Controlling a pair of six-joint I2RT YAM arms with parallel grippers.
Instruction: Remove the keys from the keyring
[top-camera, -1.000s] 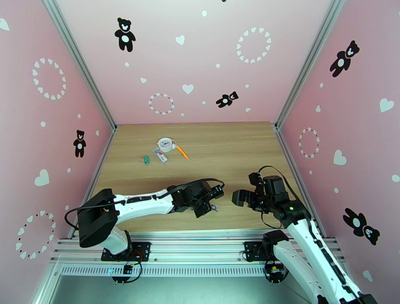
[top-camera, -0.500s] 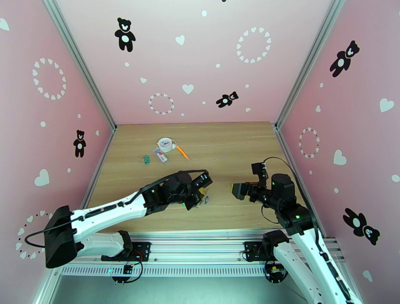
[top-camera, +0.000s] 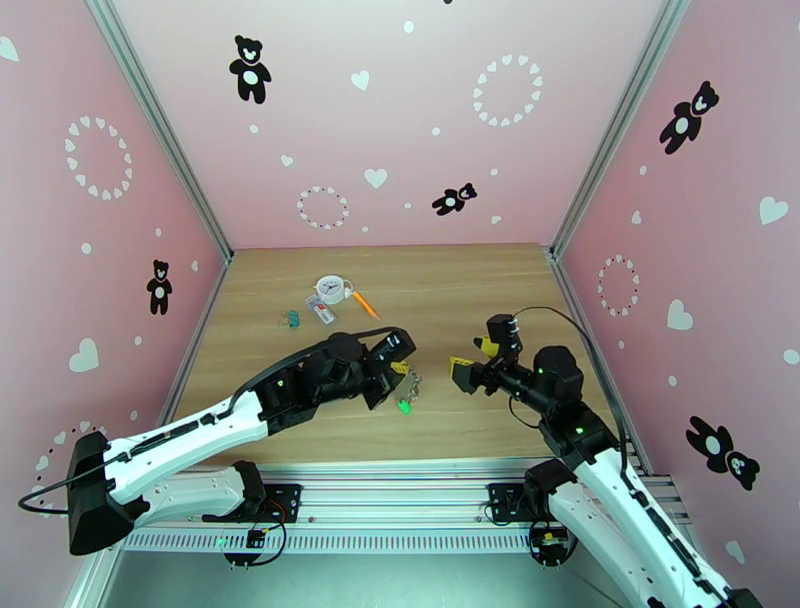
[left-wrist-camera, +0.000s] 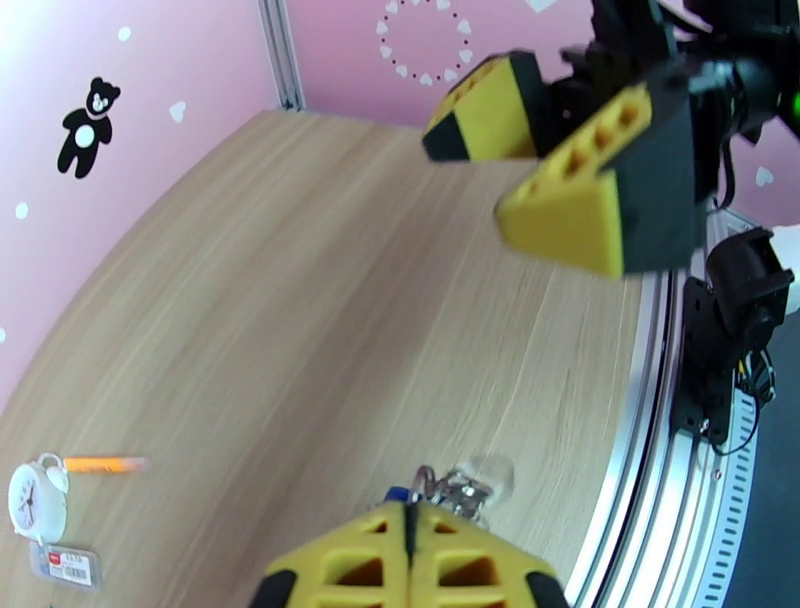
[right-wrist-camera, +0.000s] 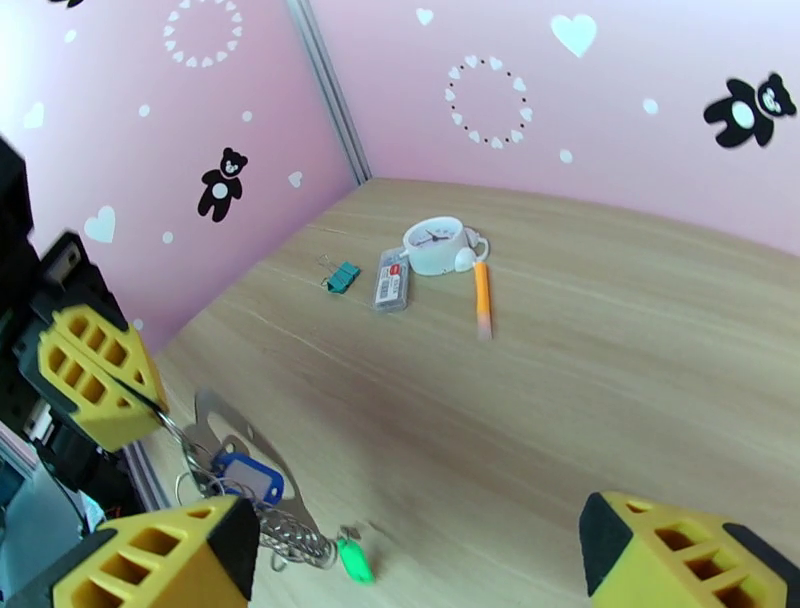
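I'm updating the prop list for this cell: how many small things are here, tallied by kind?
Key tags: 2, blue tag, green tag
Keyring: 1
Clock: 1
Orange pencil: 1
Teal clip: 1
Labelled packet: 1
Total: 7

left gripper (top-camera: 400, 368) clamped on the shiny silver metal keyring (top-camera: 411, 383), mid-counter. key with bright green plastic tag (top-camera: 404, 407) dangles just under it. right gripper (top-camera: 474, 360) faces it, near, jaws apart, holding nothing. far-left of the wooden counter (top-camera: 480, 290): round white clock (top-camera: 330, 289), orange pencil (top-camera: 365, 304), red-and-white tag (top-camera: 322, 313), small teal clip (top-camera: 291, 319).
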